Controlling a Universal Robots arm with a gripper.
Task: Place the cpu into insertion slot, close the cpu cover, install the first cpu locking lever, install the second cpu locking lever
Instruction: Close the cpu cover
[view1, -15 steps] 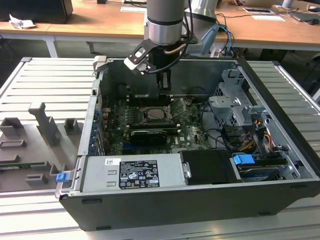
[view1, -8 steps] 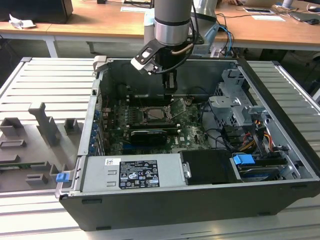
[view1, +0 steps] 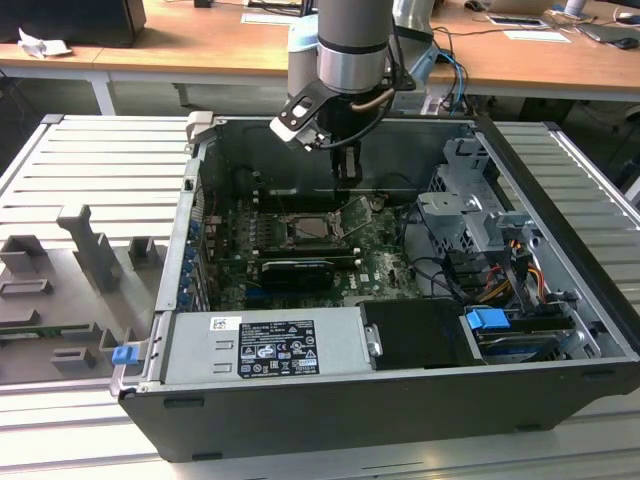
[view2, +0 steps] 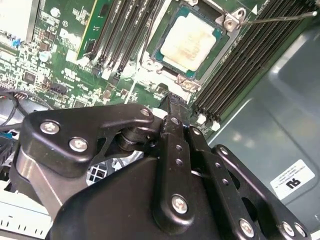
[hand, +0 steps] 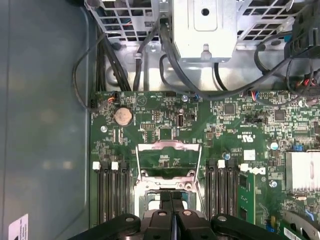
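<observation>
In the exterior view the arm (view1: 350, 40) reaches down into the computer case (view1: 330, 420), and the gripper (view1: 346, 165) hangs above the motherboard (view1: 385, 262), just over the far side of the insertion slot (view1: 312, 230). The power supply (view1: 270, 345) walls off the near side. The drive cage (view1: 470, 200) and its cables crowd the exterior view's right. The clear room for the arm is straight up through the uncovered top of the case.

In the second wrist view the cpu (view2: 190, 42) lies flat inside the insertion slot (view2: 156, 54). It is a pale silver-beige square with a dull sheen, and its whole face is uncovered. Long black memory slots (view2: 125, 30) run along both sides of the socket. A thin metal lever (view2: 280, 19) stands clear of it, angled out over the memory slots. The gripper (view2: 172, 102) hovers just beside the socket's edge with its fingers (view2: 176, 135) pressed together, holding nothing.

In the first wrist view the cpu cover (hand: 169, 147) stands raised on its hinge. It is a silvery frame, and green board shows through its cut-out middle. The gripper (hand: 171, 197) sits just in front of it, fingertips meeting along a thin seam. The grey case wall (hand: 45, 125) is well apart to one side.
</observation>
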